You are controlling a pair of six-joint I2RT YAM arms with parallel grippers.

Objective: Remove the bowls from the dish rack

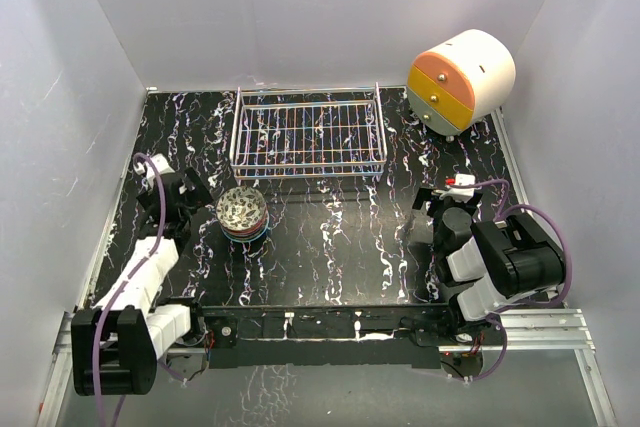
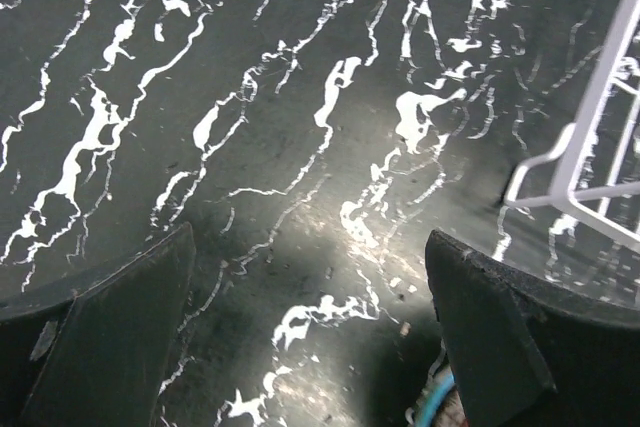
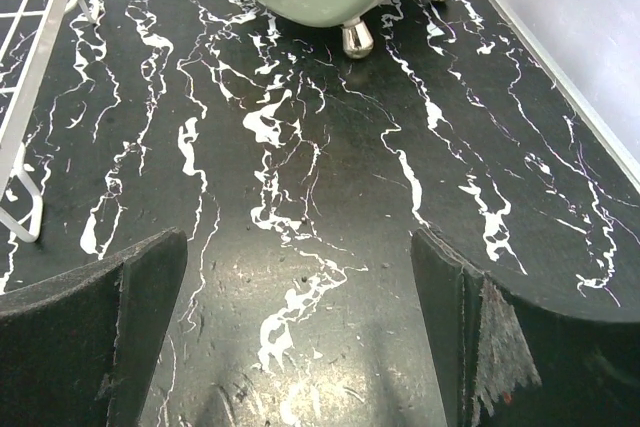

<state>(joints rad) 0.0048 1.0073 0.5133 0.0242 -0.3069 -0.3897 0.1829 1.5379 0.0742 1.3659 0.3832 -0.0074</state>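
**Claws spread wide over the counter; bowls stacked outside the dish rack**

The left claw (image 2: 308, 242) stands wide open with nothing between its dark fingers (image 2: 110, 337). It hangs low over the black, white-veined counter (image 1: 330, 247) near the left wall. Just to its right, the bowls (image 1: 242, 212) sit nested in one stack on the counter, in front of the near left corner of the dish rack (image 1: 308, 132) and apart from it. The top bowl shows a fine dark-and-white pattern inside, and pink and blue rims peek out below it. How many bowls make up the stack cannot be told. The rack lies at the back centre, and the counter's veins show through its wire grid. At the back right stands a round drawer unit (image 1: 460, 77), white with an orange and a yellow drawer front and small knobs. The right claw (image 3: 298, 247) is likewise spread wide and grips nothing, over the counter's right side.

The left wrist view shows a sliver of blue bowl rim at its lower edge, beside the right finger, and one corner of the rack up close. Only the right wrist view shows the drawer unit's shiny ball feet (image 3: 357, 39) up close.
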